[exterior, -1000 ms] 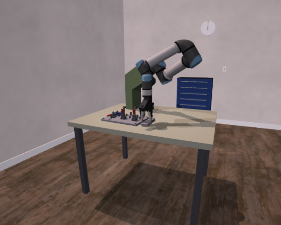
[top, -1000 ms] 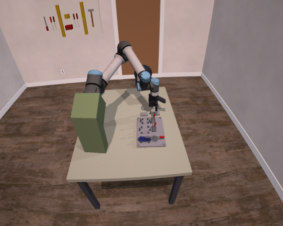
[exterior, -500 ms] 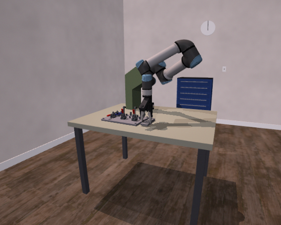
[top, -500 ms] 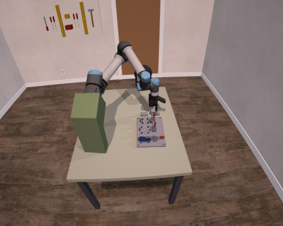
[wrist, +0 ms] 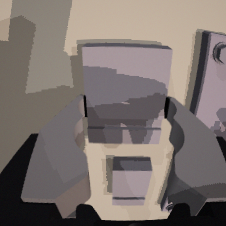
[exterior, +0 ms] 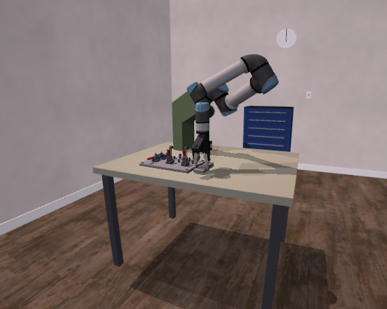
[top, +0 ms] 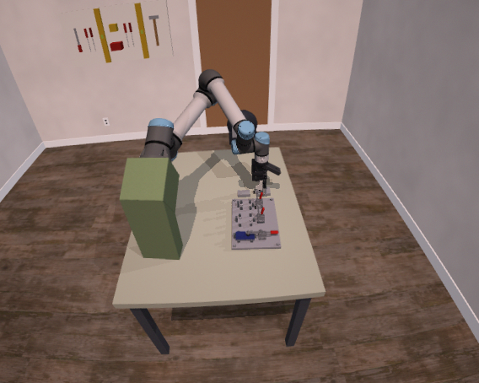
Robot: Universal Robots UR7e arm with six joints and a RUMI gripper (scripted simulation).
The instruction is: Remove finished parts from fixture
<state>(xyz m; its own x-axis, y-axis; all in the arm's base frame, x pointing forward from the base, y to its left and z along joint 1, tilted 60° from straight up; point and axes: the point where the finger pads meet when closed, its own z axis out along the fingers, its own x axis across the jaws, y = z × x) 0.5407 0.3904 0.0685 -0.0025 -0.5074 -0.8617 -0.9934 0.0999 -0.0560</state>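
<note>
My gripper [top: 263,191] [exterior: 202,167] [wrist: 125,97] is shut on one grey finished part [exterior: 200,170] [wrist: 125,65]. The part is level, at or just above the table beside the fixture's far edge; contact with the table cannot be told. The other finished part [top: 243,193] [wrist: 131,186] lies flat on the table, beside the held one. The fixture [top: 268,244] [exterior: 158,166] [wrist: 212,75] holds the blue blank [top: 244,236] under a clamp with its red handle [top: 274,232] laid down. The slots are not clear at this size.
Two clamps with upright red handles [top: 261,196] [top: 262,211] stand on the fixture close to my gripper, at the nests without parts. A tall green block [top: 155,228] [exterior: 178,126] stands on the table on the other side. The table edge [top: 298,202] runs beside the fixture.
</note>
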